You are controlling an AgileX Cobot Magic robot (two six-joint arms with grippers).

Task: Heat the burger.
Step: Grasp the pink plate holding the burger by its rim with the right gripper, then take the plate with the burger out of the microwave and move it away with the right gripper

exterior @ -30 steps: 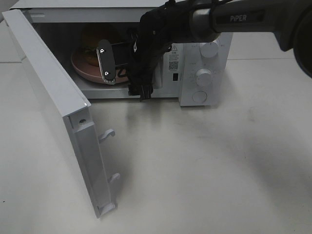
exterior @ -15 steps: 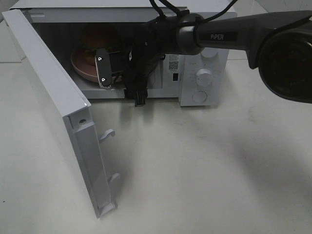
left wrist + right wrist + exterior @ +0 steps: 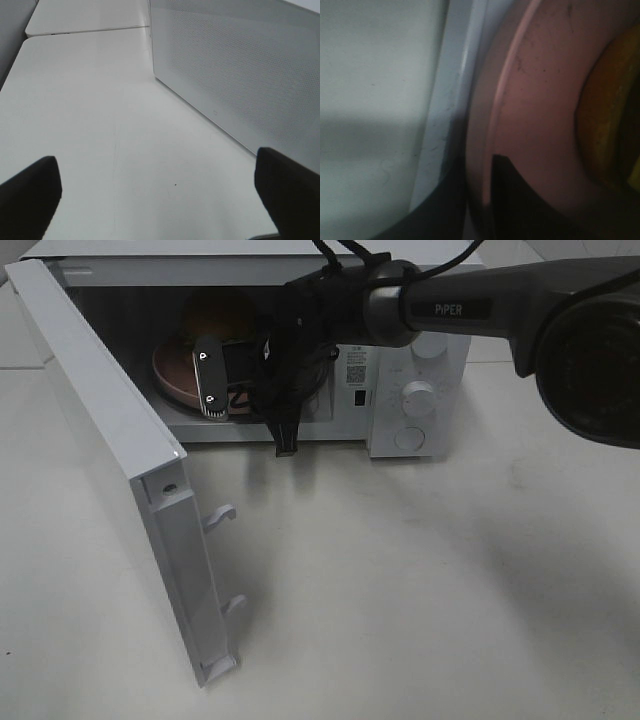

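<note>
Against the previous second, the right gripper (image 3: 215, 380) reaches deeper into the microwave (image 3: 400, 360), its fingers apparently clenched on the pink plate (image 3: 540, 115) rim carrying the burger (image 3: 215, 312) inside the cavity; left fingers stand released.

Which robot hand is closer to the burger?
The right gripper. It is inside the microwave, at the pink plate holding the burger. The left gripper hovers over bare table outside the open door.
</note>
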